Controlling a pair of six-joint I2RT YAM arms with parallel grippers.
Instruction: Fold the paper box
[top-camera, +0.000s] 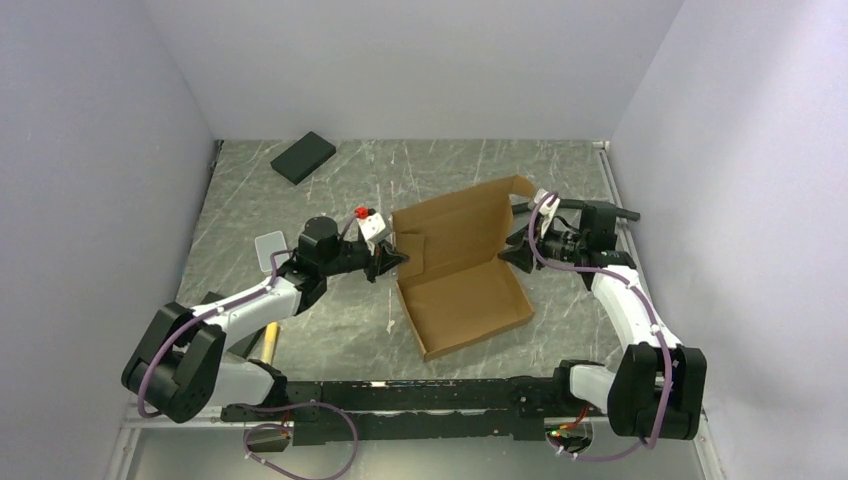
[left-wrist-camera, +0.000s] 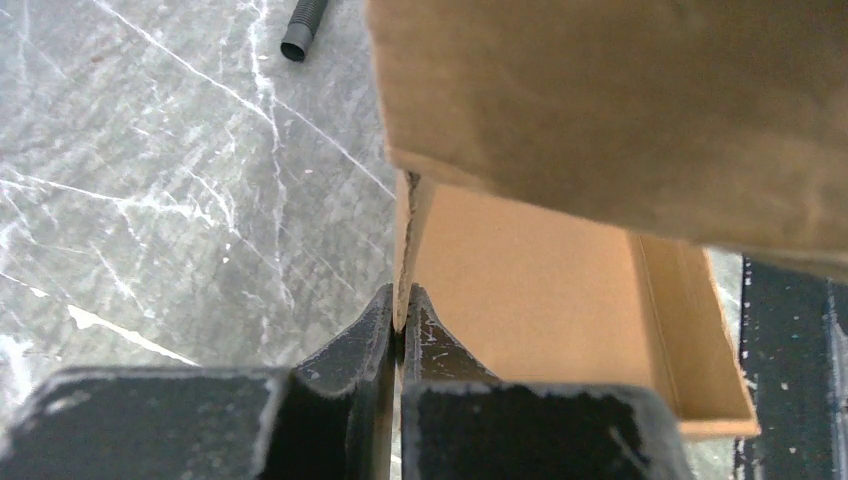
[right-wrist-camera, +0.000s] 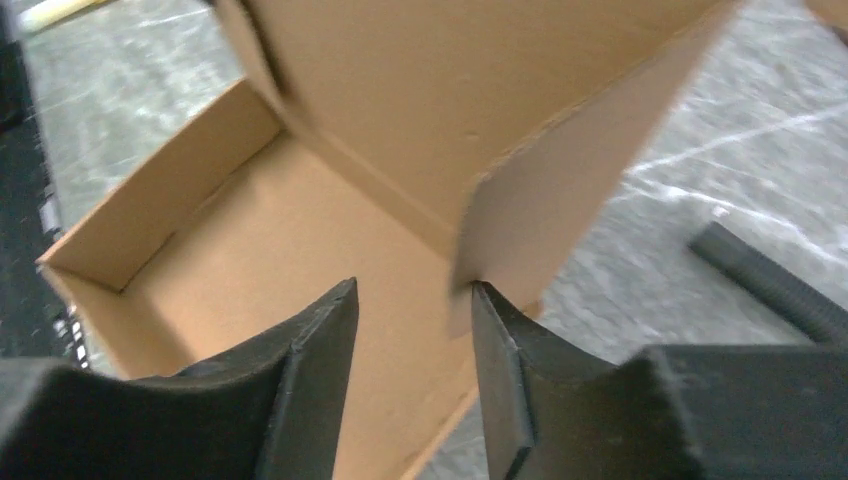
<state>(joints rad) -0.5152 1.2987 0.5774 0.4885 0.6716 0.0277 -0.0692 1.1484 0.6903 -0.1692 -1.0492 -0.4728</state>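
Note:
The paper box (top-camera: 465, 305) lies mid-table as an open brown cardboard tray, its lid (top-camera: 455, 225) tilted up behind it. My left gripper (top-camera: 398, 258) is at the lid's left side flap. In the left wrist view that gripper (left-wrist-camera: 402, 315) is shut on the thin edge of the flap (left-wrist-camera: 405, 240), with the tray floor (left-wrist-camera: 540, 300) to the right. My right gripper (top-camera: 515, 255) is at the box's right side. In the right wrist view it (right-wrist-camera: 412, 300) stands open over the tray floor (right-wrist-camera: 270, 250), and one fingertip (right-wrist-camera: 490, 310) touches the lower edge of an upright side flap (right-wrist-camera: 540, 210).
A black rectangular pad (top-camera: 303, 157) lies at the back left. A small clear piece (top-camera: 270, 248) and a pale wooden stick (top-camera: 268, 343) sit by the left arm. A black ribbed tube (right-wrist-camera: 770, 285) lies on the table right of the box. Grey walls close in on both sides.

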